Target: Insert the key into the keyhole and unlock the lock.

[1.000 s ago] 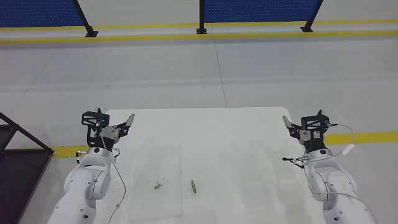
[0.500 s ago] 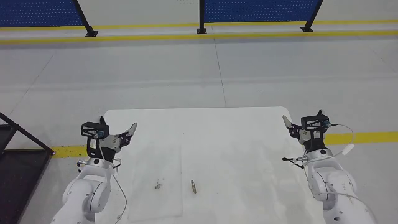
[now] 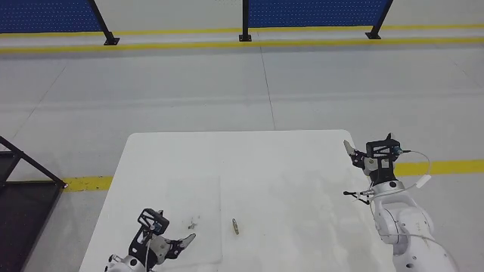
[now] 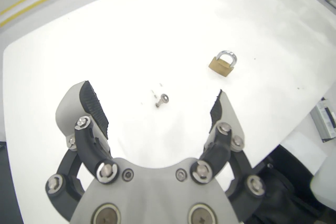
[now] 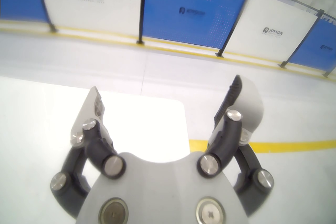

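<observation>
Left arm now down at the near edge, lined up on the key; right arm idle.

Top view: the left pincer [image 3: 181,245], a second ago over the far left corner of the surface [image 3: 302,166], now sits at the near edge just beside the key [image 3: 193,225]. The lock [image 3: 236,227] lies near the key, apart from it and untouched. The right pincer [image 3: 354,155] holds where it was at the far right edge.
Left wrist view: the left pincer is spread wide with nothing in it. The key [image 4: 161,100] lies flat just ahead of the gap, and the brass lock [image 4: 223,64] lies beyond it.
Right wrist view: the right pincer [image 5: 165,84] is spread and empty, pointing past the surface's corner at the floor [image 5: 78,57].
Judgement: picking up the key is the step in hand. Insertion is not yet begun, and the lock will likely need steadying.
</observation>
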Robot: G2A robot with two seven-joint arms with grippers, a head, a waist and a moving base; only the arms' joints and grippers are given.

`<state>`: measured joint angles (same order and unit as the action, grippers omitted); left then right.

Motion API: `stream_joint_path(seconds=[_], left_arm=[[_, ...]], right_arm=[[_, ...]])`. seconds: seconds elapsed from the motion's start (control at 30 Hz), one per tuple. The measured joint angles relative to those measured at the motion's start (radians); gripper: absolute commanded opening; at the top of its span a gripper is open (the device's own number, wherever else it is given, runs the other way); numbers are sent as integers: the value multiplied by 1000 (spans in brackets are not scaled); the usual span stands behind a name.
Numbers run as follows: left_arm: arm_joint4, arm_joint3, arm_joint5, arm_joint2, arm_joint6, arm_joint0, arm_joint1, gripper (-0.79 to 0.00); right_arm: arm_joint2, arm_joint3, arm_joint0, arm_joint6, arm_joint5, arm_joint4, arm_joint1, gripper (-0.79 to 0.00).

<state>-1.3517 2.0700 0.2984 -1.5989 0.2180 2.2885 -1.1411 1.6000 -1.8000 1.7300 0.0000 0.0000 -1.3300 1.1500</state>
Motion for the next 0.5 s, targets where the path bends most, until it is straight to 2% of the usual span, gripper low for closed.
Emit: stream_joint_path(seconds=[0.1, 0.13, 0.17, 0.23, 0.37, 0.4, 0.43, 0.5], left_arm=[[25, -27, -52, 53, 111, -62, -5, -12], [19, -40, -74, 69, 139, -84, -7, -185], [-1, -58, -108, 91, 164, -115, -10, -249], [-34, -86, -156, 127, 178, -154, -14, -169], [-48, -134, -186, 180, 191, -204, -19, -252], [-47, -140, -188, 187, 192, -209, -20, -394], [-47, -145, -189, 192, 193, -214, -21, -394], [-66, -155, -198, 206, 194, -219, -21, -342]], right_arm=[[0, 0, 0, 0, 0, 0, 0, 0], [0, 0, 0, 0, 0, 0, 0, 0], [0, 0, 0, 0, 0, 0, 0, 0], [0, 0, 0, 0, 0, 0, 0, 0], [0, 0, 0, 0, 0, 0, 0, 0], [0, 0, 0, 0, 0, 0, 0, 0], [0, 0, 0, 0, 0, 0, 0, 0], [0, 0, 0, 0, 0, 0, 0, 0]])
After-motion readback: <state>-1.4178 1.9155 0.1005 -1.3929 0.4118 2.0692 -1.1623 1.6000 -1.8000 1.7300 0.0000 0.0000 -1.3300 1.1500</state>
